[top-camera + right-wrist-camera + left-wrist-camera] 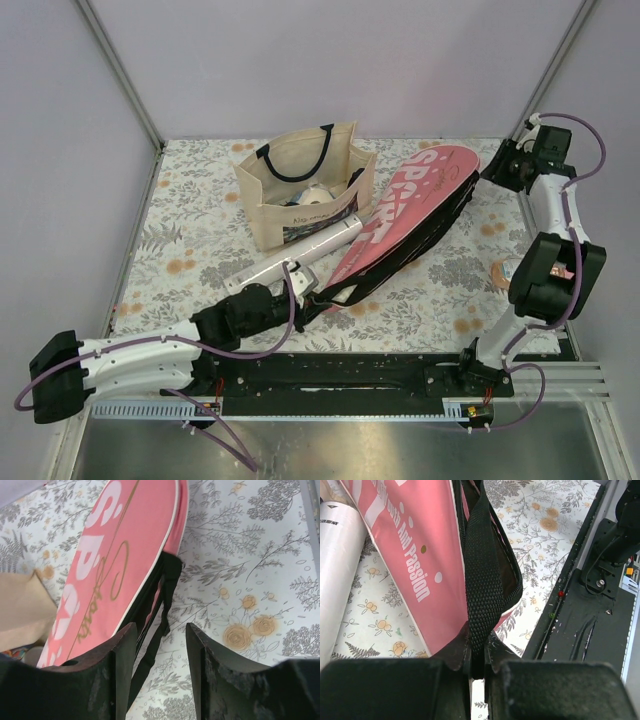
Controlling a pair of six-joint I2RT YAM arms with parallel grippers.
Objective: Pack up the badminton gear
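Floral-printed cloth covers the table point(190, 250), which fills the middle of the top view.

Item 1. Pink "SPORT" cover point(410, 215): narrow end held up off the table, running diagonally from centre frame to the upper right, wide end uppermost. Black edging runs along its right-hand side. White lettering is legible in both wrist views.

Item 2. Beige tote bag point(270, 205): stands upright at upper centre, just left of the cover, black handles raised. White objects sit inside; they cannot be identified.

Item 3. Long white tube point(290, 260): lies on the table below the bag, slanting up to the right. Its upper end meets the cover's left edge. In the left wrist view it occupies the left edge of frame, directly beside the cover.

Item 4. Black strap point(482, 580): woven webbing, rising from the bottom centre of the left wrist view and crossing the cover's narrow end.

Item 5. Left pincer point(477, 667): clenched on the strap, the webbing pinched between both fingers, at the cover's lower end.

Item 6. Right pincer point(160, 655): released, fingers spread apart, above the table at the cover's black-edged side near its wide end. It touches nothing.
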